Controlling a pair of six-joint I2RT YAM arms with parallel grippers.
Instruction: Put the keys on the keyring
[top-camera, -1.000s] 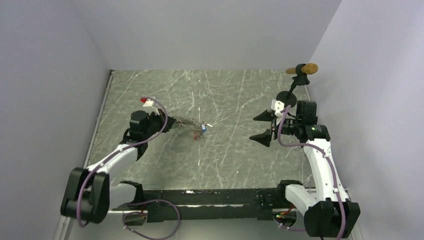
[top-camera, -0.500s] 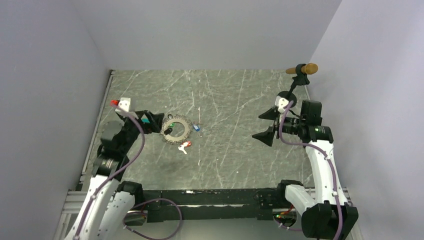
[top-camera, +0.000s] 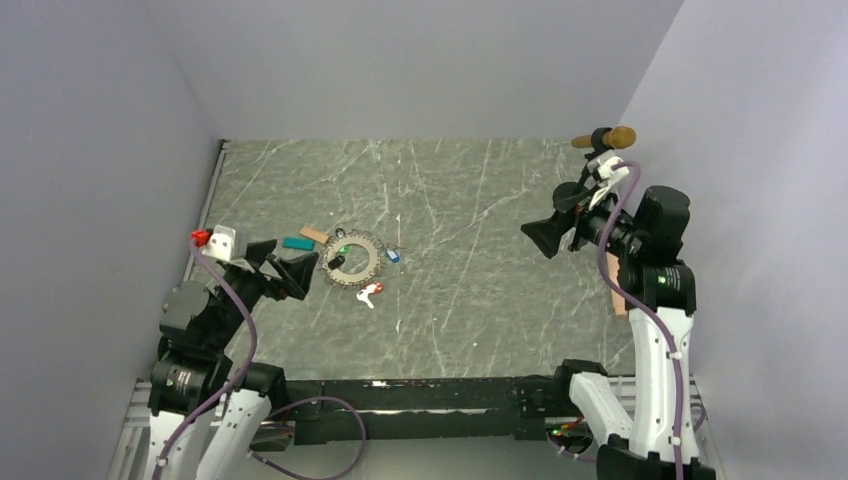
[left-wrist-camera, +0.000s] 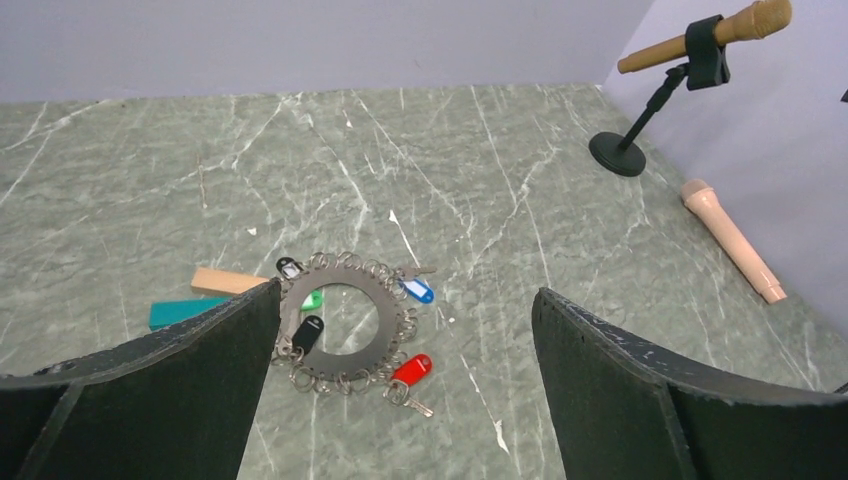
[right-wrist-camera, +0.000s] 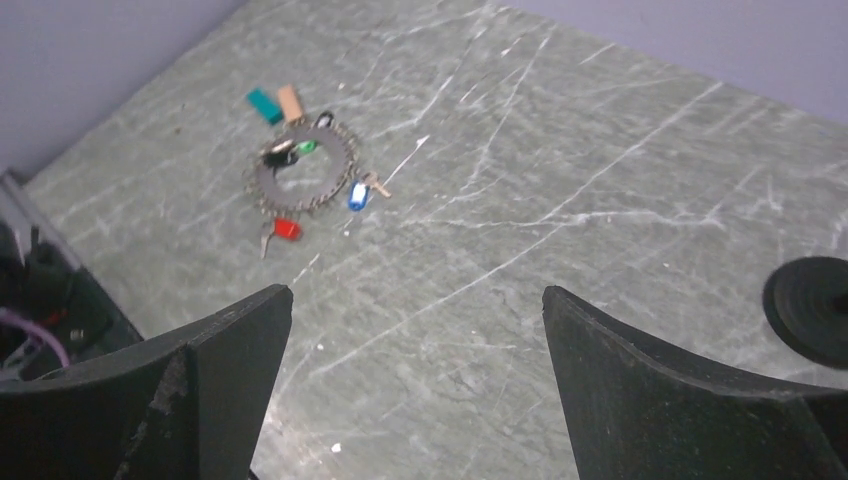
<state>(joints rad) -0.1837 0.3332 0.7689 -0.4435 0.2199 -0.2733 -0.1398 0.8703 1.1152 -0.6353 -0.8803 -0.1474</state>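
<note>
The keyring (top-camera: 352, 262) is a flat dark grey ring lying on the marble table left of centre, also in the left wrist view (left-wrist-camera: 332, 365) and, far off, in the right wrist view (right-wrist-camera: 300, 204). Small keys lie around it. A red key (left-wrist-camera: 412, 369) is at its near edge and a blue key (left-wrist-camera: 419, 291) on its right. A green key (left-wrist-camera: 313, 300) and a black key (left-wrist-camera: 308, 333) sit in its opening. My left gripper (top-camera: 288, 266) hangs open and empty, just left of the ring. My right gripper (top-camera: 555, 215) is open and empty, raised far right.
A teal block (top-camera: 297, 243) and a tan block (top-camera: 313, 235) lie just left of the ring. A black microphone stand (top-camera: 598, 150) holding a wooden handle stands at the back right. A second wooden handle (left-wrist-camera: 735, 240) lies by the right wall.
My left gripper opened, let go of the keyring and drew back toward the near left; the ring now lies flat. My right arm pulled up and back to the right, jaws slightly wider.
</note>
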